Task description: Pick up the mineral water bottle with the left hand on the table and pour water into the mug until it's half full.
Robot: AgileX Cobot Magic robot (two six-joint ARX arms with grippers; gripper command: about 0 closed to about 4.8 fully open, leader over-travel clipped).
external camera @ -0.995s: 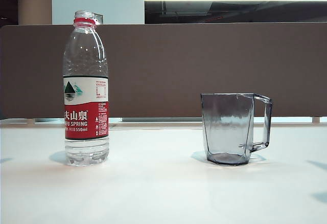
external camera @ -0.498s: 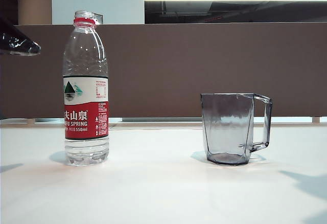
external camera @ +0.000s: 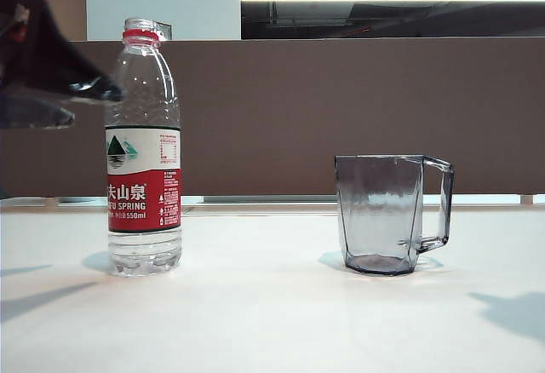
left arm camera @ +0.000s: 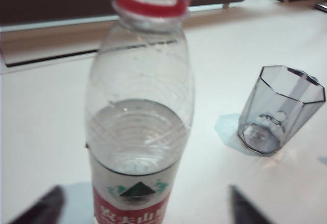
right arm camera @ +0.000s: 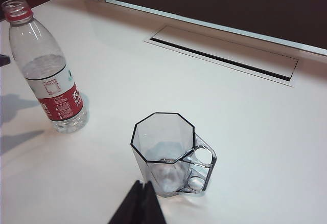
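One faceted grey-tinted mug (external camera: 392, 213)

Bottles: one mineral water bottle (external camera: 143, 147), left side of the frame
Mugs: one mug (external camera: 388, 214), right of the middle
Worktops: one white worktop (external camera: 272, 322), across the bottom
Slots in the worktop: one slot (right arm camera: 222, 55)
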